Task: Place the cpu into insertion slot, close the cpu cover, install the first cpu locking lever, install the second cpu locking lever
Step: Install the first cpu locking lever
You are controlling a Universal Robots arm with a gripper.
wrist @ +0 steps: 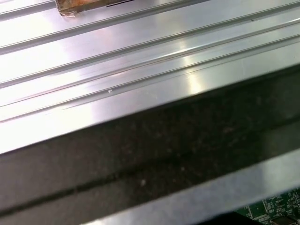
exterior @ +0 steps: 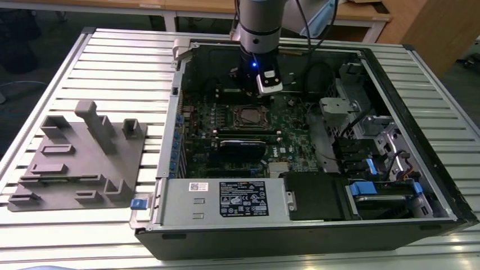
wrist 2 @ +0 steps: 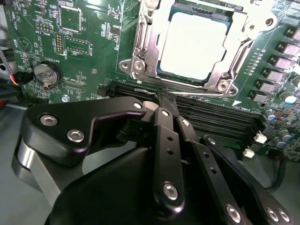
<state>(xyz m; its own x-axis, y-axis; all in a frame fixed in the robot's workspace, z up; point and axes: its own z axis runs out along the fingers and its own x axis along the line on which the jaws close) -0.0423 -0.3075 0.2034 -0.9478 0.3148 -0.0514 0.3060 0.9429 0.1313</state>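
The cpu [wrist 2: 197, 44], a pale silvery square, lies in the socket on the green board. The cpu cover [wrist 2: 146, 47], a silvery metal frame, lies flat around it. In the exterior view the socket [exterior: 248, 116] sits mid-board inside the open case. My gripper [wrist 2: 165, 98] hangs just beside the socket's edge, its two black fingers [wrist 2: 164, 131] pressed together with nothing between them. A thin metal lever rod [wrist 2: 206, 93] runs along that socket edge next to the fingertips. In the exterior view the gripper [exterior: 250, 93] stands just behind the socket.
Black memory slots [wrist 2: 220, 115] and a coin battery [wrist 2: 47, 73] flank the socket. A grey box with a white label [exterior: 225, 198] fills the case front, and drive bays [exterior: 375, 163] stand on the exterior view's right. A grey fixture [exterior: 78, 157] rests on the ribbed table [wrist: 140, 61].
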